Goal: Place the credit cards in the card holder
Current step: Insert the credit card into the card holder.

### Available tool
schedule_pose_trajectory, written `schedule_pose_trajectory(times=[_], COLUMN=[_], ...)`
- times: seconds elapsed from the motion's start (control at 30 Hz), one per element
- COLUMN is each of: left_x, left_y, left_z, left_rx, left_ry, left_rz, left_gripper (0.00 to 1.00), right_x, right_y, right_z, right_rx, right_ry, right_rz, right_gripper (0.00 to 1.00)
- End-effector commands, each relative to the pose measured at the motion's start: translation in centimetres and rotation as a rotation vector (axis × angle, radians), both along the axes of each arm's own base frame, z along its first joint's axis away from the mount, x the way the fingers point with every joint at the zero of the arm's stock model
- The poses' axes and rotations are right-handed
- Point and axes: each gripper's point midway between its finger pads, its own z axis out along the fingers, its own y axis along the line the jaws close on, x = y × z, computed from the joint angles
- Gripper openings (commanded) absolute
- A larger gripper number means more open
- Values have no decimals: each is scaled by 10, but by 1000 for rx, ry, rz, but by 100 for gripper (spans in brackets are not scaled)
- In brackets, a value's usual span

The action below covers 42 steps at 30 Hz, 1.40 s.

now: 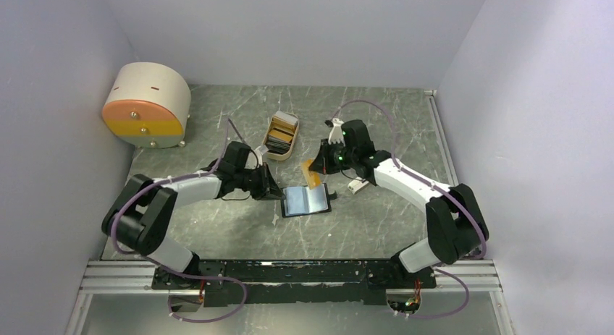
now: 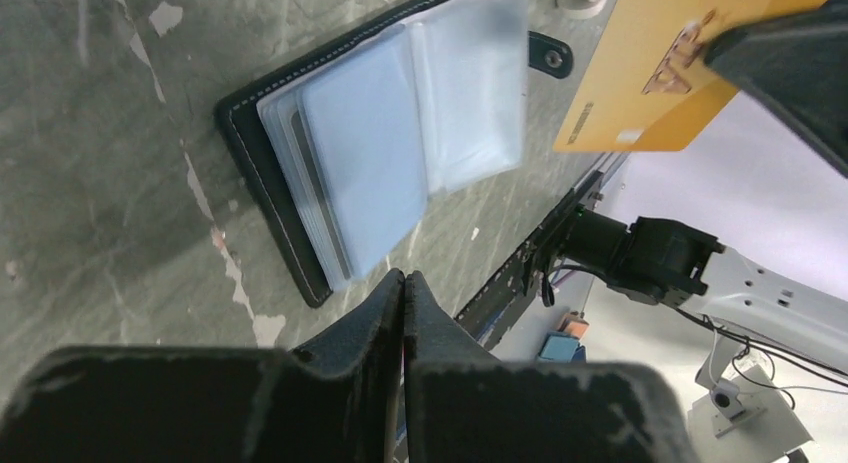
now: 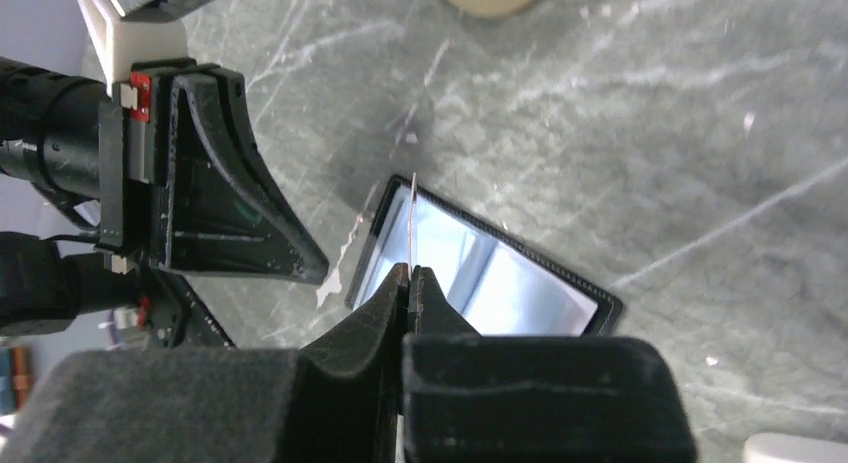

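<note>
At frame centre, my right claw [image 3: 410, 273] pinches a golden credit card [image 2: 640, 93] over the open card holder [image 1: 306, 200]. My left claw [image 2: 403, 281] is clenched, empty.

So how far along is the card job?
Holder lies open on the table. Right end effector grips a yellow card edge-on over it, not yet in a pocket. Left end effector is shut, empty, beside the holder. More cards sit in the tray.
</note>
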Motion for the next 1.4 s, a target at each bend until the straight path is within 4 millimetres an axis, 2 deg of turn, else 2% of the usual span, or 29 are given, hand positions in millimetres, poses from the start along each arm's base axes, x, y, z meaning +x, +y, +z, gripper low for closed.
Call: schedule_pose_trajectory(times=[0.0, 0.27, 0.43, 0.67, 1.03, 1.17, 1.37], left_x=[23, 21, 17, 7, -4, -5, -6], left_y=[-19, -23, -12, -3, 21, 22, 13], left_z=[0, -34, -58, -77, -79, -77, -79], left_rx=[-11, 18, 123, 188, 317, 312, 270], left_ry=[-77, -22, 28, 66, 71, 67, 88], left_rz=[30, 33, 54, 55, 99, 111, 80], left_gripper=[9, 9, 9, 9, 11, 11, 11], right_x=[-5, -18, -22, -28, -35, -41, -42], right_y=[3, -7, -9, -10, -18, -20, -20], right_z=[3, -33, -54, -82, -92, -93, -89], right_rx=[191, 258, 257, 237, 227, 240, 258], right_ry=[82, 199, 258, 297, 325, 332, 339], right_rz=[-7, -52, -86, -71, -119, -132, -151], right_gripper=[0, 0, 0, 0, 0, 0, 0])
